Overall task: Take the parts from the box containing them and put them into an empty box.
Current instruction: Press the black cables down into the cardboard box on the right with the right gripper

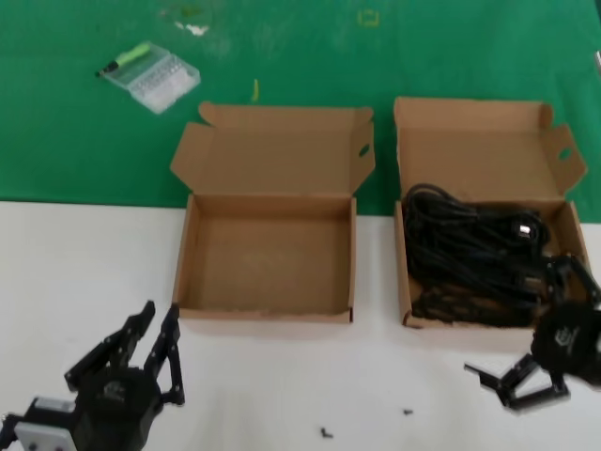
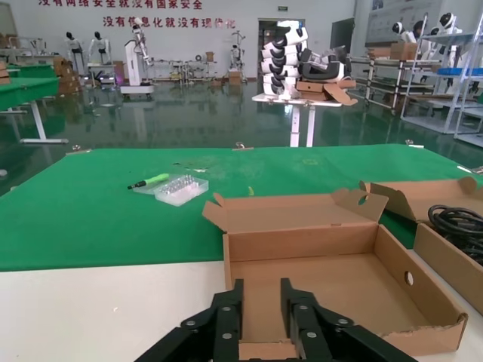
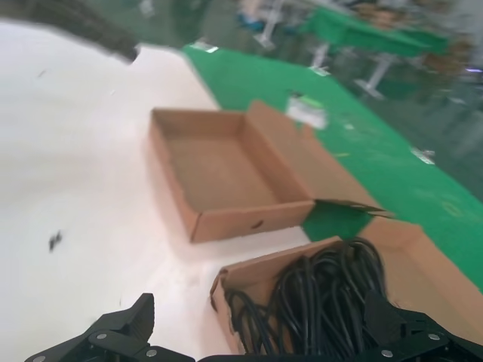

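Observation:
The empty box [image 1: 268, 316] [image 2: 317, 241] [image 3: 172, 181] is a wide brown carton, lid folded back, on the white table's middle. To its right stands the box containing them [image 1: 479, 141] [image 2: 447, 265] [image 3: 255, 276], filled with the parts [image 1: 470, 254] [image 2: 456, 222] [image 3: 324, 294], tangled black cord bundles. My right gripper [image 1: 515, 319] [image 3: 264, 317] is open wide over that box's near right corner, one finger above the table, the other above the cords. My left gripper [image 1: 160, 315] [image 2: 262, 286] is open, empty, low at the near left, pointing at the empty box's front wall.
A clear plastic case [image 1: 155, 77] [image 2: 172, 187] with a green marker [image 1: 127, 58] lies on the green mat [image 1: 75, 141] at the far left. Tiny black screws [image 1: 326, 433] lie on the white table in front of the boxes.

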Tool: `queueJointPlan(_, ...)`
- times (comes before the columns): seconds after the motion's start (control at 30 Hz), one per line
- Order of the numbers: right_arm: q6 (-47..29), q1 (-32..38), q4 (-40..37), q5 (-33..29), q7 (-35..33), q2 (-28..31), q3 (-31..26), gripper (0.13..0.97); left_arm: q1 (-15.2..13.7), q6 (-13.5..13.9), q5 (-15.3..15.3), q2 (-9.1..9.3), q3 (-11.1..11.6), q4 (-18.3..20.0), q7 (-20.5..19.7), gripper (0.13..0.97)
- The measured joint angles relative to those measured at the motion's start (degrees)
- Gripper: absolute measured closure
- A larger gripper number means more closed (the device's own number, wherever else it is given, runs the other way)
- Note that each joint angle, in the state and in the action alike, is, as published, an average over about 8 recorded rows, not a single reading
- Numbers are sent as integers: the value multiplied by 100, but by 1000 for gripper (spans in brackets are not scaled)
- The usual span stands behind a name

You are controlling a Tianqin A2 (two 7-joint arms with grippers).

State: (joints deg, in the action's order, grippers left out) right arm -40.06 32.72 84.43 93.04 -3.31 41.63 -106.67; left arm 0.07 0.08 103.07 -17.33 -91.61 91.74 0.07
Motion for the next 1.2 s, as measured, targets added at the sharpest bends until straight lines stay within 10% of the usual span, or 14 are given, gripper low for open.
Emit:
queueJointPlan(0.53, -1352, 2737, -1986, -1233, -842, -719, -1166, 129, 0, 0, 0, 0, 0, 0, 0, 922)
queueJointPlan(1.2, -968, 3786, -3983, -1559, -2263, -1590, -1320, 168, 0, 0, -1, 0, 0, 0, -1, 948)
